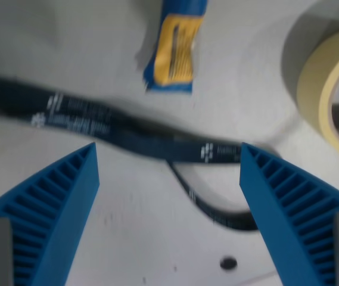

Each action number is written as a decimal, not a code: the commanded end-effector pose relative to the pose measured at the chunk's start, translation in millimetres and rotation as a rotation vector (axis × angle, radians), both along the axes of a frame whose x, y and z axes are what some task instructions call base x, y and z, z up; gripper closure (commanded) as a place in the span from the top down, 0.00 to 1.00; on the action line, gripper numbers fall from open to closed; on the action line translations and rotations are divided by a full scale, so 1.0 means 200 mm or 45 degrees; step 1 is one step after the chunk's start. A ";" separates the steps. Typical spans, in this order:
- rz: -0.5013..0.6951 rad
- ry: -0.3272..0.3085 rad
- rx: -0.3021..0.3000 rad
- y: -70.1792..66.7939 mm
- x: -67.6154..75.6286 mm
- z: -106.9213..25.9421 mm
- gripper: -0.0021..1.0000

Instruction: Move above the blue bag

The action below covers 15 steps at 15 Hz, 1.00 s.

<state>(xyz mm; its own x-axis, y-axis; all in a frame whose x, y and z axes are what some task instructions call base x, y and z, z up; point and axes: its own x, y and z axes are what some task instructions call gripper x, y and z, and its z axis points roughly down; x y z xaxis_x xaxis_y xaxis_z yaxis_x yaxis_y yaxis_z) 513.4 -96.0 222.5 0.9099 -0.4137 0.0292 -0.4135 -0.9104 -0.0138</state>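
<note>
Blue ribbed fingers (pixel 56 202) frame the near edge; the gripper (pixel 169 158) is spread wide, holding nothing, above a dark belt (pixel 127 134). Farther off lies the blue bag (pixel 175 44), with a tape roll (pixel 327 89) right. Judgement: positioning incomplete; forward travel remains.

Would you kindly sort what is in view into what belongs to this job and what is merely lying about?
Belongs to the job:
- blue bag, at the top edge
- claw, open, empty

Lying about:
- black belt, across the table
- tape roll, at the wrist view's right
</note>
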 end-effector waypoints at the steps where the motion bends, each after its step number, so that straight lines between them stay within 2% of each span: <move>1: -0.253 0.029 -0.084 -0.05 0.08 -0.05 1.00; 10: -0.282 0.017 -0.074 -0.18 0.27 -0.26 1.00; 15: -0.255 0.009 -0.063 -0.21 0.33 -0.33 1.00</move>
